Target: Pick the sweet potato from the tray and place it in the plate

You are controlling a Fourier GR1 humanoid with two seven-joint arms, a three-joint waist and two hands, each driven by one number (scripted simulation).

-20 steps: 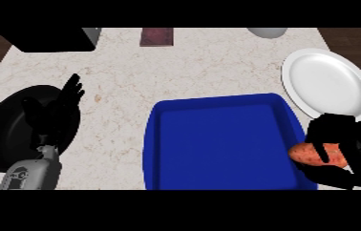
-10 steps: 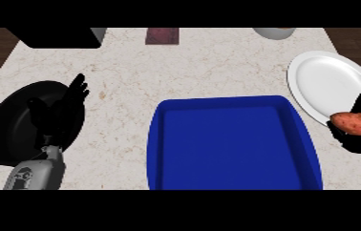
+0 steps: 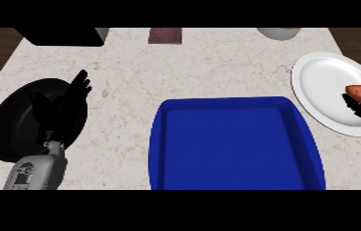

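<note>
Head view looked steeply down on a pale speckled counter (image 3: 211,68). Found a black round pan (image 3: 21,125) under and left of the left hand (image 3: 67,106), whose fingers (image 3: 81,84) stood straight and relaxed, pointing up the view and holding nothing, above a grey forearm (image 3: 35,170). Showed a blue tray (image 3: 233,144) right of those fingers, in mid-view, with bare counter between hand and tray. Showed a black box (image 3: 60,36) at the far edge beyond the fingers, then a dark reddish block (image 3: 165,35) and a grey cup (image 3: 278,33) further right along that edge. Saw nothing standing between tray and plate.

Caught only the orange end of the sweet potato (image 3: 354,90) at the right border, over the white plate (image 3: 324,89), well apart from the left fingers. Could not tell its long axis or heading from so small a part. Glimpsed a dark patch of the right hand (image 3: 353,103) just below it; could not tell how its fingers stood.

Compared with half a second before: more of the potato and right hand cut off by the border, more of the plate's lower right part visible, left hand unchanged in pose over the pan.
</note>
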